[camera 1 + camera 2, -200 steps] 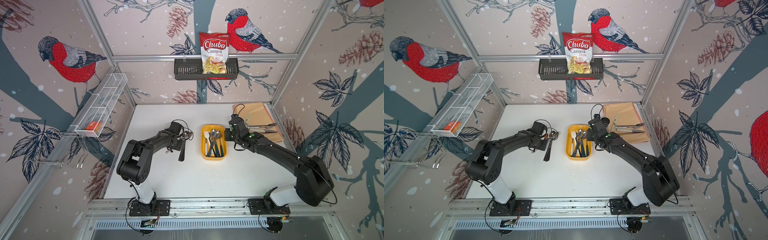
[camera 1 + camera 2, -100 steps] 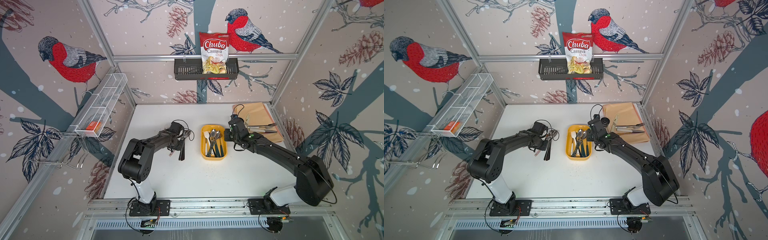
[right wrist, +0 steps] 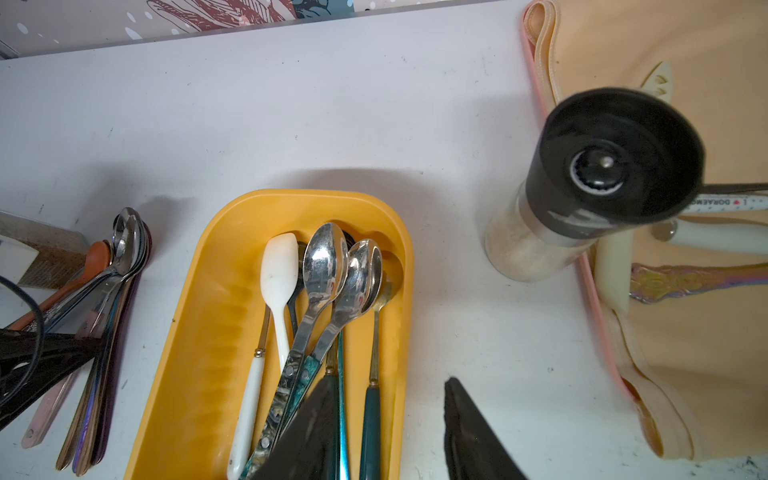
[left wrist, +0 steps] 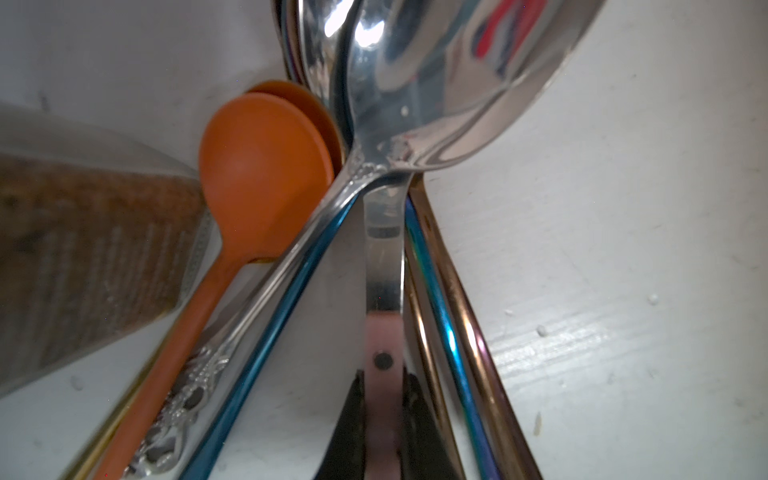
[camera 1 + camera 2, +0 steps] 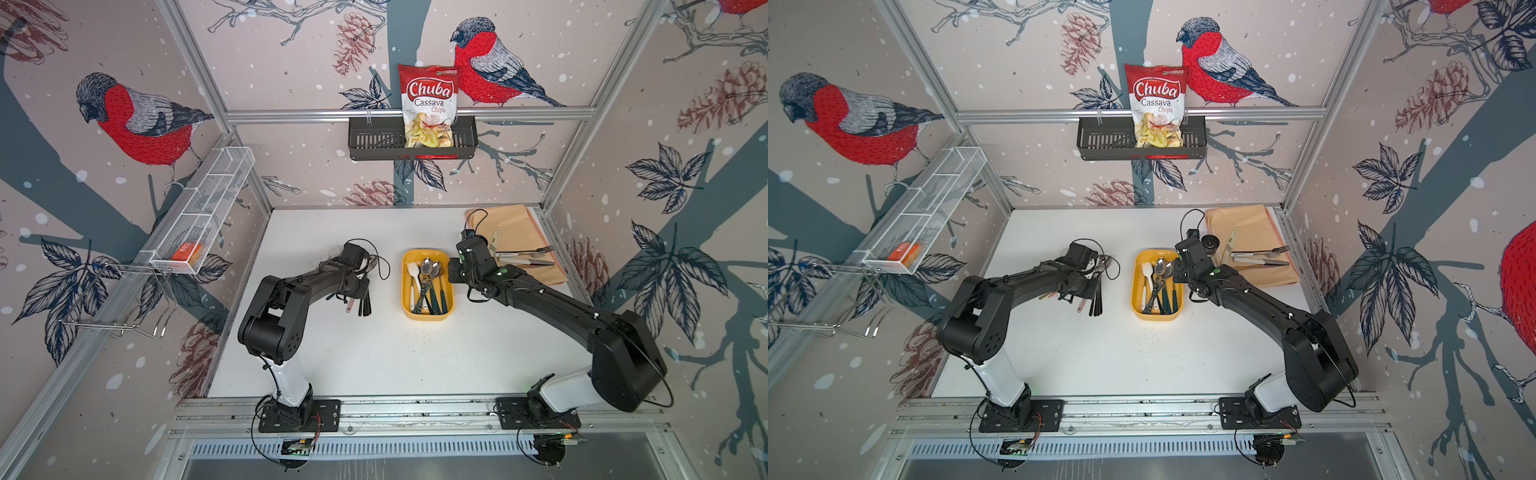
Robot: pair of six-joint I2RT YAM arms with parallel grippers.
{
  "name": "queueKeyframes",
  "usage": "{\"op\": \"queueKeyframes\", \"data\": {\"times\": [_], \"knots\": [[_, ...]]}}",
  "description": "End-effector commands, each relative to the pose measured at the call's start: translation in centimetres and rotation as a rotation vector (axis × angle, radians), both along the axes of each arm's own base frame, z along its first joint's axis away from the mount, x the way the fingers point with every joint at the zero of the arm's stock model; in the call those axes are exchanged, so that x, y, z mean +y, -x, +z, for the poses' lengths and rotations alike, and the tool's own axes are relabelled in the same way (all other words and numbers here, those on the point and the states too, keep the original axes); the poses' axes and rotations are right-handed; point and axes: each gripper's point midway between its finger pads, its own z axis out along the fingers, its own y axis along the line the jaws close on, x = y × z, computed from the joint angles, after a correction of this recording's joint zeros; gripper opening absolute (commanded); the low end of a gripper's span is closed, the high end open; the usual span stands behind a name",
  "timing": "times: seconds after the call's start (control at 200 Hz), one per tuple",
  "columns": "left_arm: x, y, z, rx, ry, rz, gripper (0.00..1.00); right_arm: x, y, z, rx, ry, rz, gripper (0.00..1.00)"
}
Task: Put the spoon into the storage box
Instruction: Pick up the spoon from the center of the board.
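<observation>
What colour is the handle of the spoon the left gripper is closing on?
Pale pink, with a small dark rivet; the left wrist view shows the handle best.

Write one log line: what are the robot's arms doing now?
left tool: shut on pink-handled spoon | right tool: open above storage box | spoon not boxed yet

yellow storage box point(image 5: 428, 318) holding spoons point(image 5: 430, 270)

spoon point(image 4: 415, 95): glossy metal | storage box point(image 3: 216, 316): smooth yellow plastic | cloth point(image 3: 685, 332): matt
</observation>
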Motion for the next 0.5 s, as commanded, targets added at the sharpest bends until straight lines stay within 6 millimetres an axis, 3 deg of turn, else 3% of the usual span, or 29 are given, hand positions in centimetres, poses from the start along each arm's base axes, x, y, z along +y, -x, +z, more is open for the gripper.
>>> {"op": "queueKeyframes", "data": {"times": [0.0, 0.495], "knots": [[-0.5, 2.1, -0.8, 0.091, 0.027, -0.024, 0.05, -0.1, -0.1, 0.0, -0.006, 0.002, -0.015, 0.45], [-3.7, 2.8, 2.0, 0.112, 0.216, -0.041, 0.02, 0.2, 0.0, -0.2, 0.0, 0.001, 0.0, 0.45]]}}
